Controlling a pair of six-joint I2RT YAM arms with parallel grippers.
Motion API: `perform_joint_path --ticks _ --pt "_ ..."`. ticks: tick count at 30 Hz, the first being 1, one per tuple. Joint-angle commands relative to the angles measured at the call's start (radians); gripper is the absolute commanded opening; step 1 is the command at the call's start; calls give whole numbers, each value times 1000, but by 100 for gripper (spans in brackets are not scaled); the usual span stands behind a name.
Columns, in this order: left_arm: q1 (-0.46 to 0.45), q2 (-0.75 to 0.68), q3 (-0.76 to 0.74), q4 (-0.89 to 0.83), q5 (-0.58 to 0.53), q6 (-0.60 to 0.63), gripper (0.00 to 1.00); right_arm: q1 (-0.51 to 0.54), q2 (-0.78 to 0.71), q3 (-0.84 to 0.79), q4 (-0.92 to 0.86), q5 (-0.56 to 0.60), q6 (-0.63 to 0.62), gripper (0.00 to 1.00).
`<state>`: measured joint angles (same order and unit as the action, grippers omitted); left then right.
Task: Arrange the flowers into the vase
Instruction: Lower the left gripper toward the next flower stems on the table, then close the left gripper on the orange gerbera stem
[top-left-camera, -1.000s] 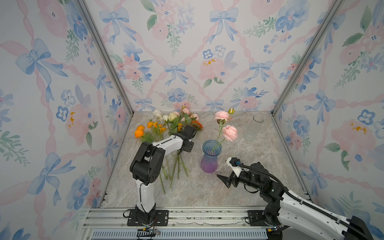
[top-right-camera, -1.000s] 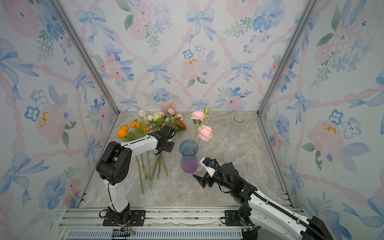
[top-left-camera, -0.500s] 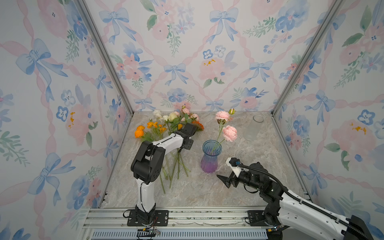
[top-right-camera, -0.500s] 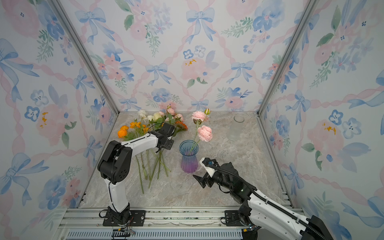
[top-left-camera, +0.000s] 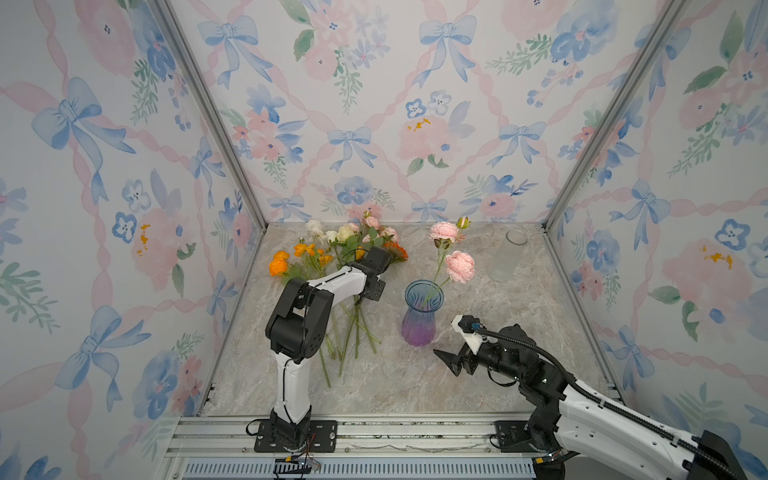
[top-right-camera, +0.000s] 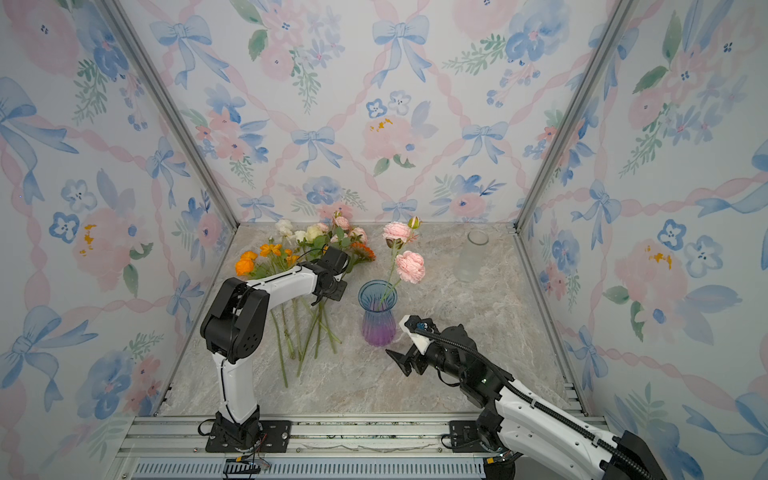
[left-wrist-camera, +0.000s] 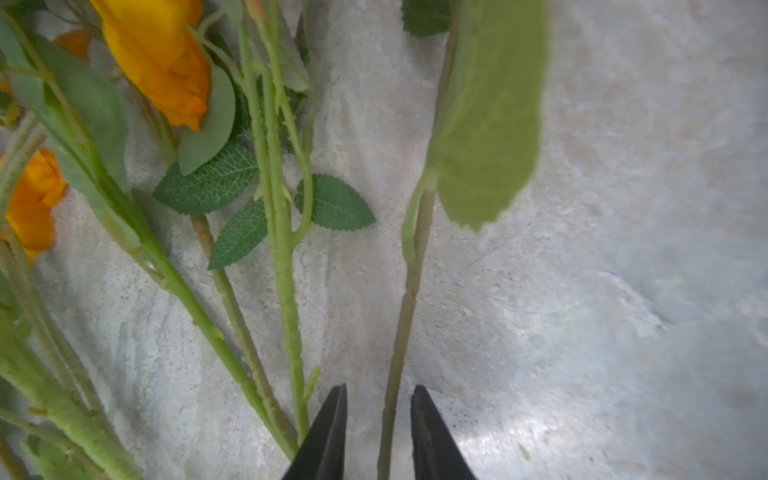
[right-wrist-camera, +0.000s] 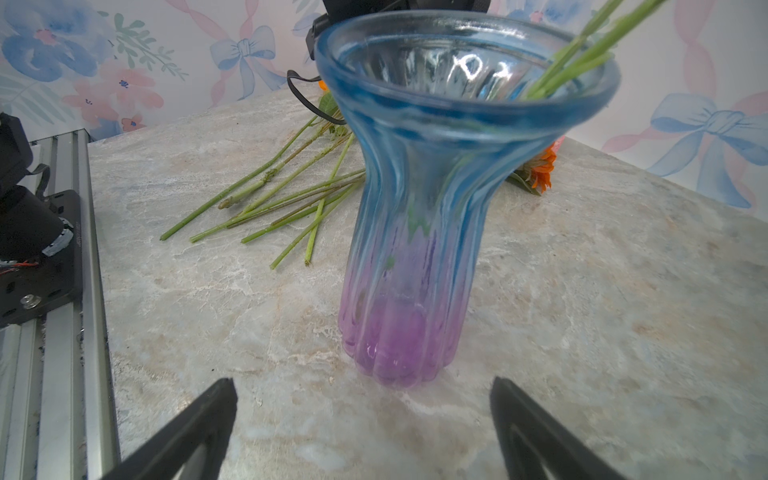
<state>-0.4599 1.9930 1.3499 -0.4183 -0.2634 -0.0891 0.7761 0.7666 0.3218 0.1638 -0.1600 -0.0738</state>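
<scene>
The flowers (top-left-camera: 305, 250) lie loose on the table (top-left-camera: 415, 386) beside the vase (top-left-camera: 419, 320); 2 pink blooms (top-left-camera: 459, 266) already stand in it. Stems judged light, thin, springy: grip bare stem below leaves (left-wrist-camera: 332, 203). Only the left wrist view shows the left gripper (left-wrist-camera: 379, 388) narrowly parted astride 1 stem (left-wrist-camera: 409, 291), unpinched. The right gripper (right-wrist-camera: 362, 381) gapes empty, facing the vase.

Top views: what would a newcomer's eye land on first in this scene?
The blue-to-purple ribbed glass vase stands mid-table with pink ruffled flowers leaning out of it. To its left, a heap of orange, white and cream flowers lies on the marble table, where the left gripper has its fingers either side of a thin green stem. The right gripper sits open before the vase.
</scene>
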Motion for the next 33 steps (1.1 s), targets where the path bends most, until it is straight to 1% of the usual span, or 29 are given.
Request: perform_joint_path --ticks 1,4,6,7,11,12,18,23,27,33 --pt "6 18 2 -19 34 9 28 9 -12 28 -13 10 -15 97" --pt "6 23 -6 -20 41 12 28 9 -18 25 -14 12 -16 97" --pt "8 24 -10 -20 42 13 26 7 -25 24 -15 13 -15 97" --pt "8 23 -11 -20 42 14 23 6 -28 22 -16 14 -16 97" --pt "16 12 -15 -19 62 15 2 -2 -39 13 -10 11 -12 97" --pt "19 6 -17 -18 76 22 0 -6 -41 10 -5 11 -11 97" --pt "23 -42 -24 -14 173 33 0 -39 -26 3 23 -28 8 97" --pt "24 -141 -44 -14 243 32 0 -38 -30 6 19 -32 7 97" --pt "23 -249 -60 -14 260 41 0 -38 -41 2 25 -37 12 97" --pt "27 -356 -62 1 263 25 0 -39 -53 -9 35 -18 12 97"
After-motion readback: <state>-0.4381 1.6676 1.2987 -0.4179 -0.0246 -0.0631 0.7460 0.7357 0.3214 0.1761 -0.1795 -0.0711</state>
